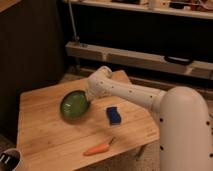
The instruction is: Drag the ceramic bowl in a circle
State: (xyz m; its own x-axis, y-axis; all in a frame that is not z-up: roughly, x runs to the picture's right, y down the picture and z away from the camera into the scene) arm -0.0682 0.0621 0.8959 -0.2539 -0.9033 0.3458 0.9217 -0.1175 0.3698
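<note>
A green ceramic bowl (75, 105) sits on the wooden table (45, 130), left of its middle, and looks tilted with its right rim raised. My white arm reaches in from the right. My gripper (90, 99) is at the bowl's right rim, under the arm's wrist joint, so the fingers are hidden.
A blue sponge (114, 115) lies right of the bowl. An orange carrot (99, 148) lies near the table's front edge. A white cup (9, 160) stands at the bottom left corner of the view. Dark shelving and a metal rail run behind the table.
</note>
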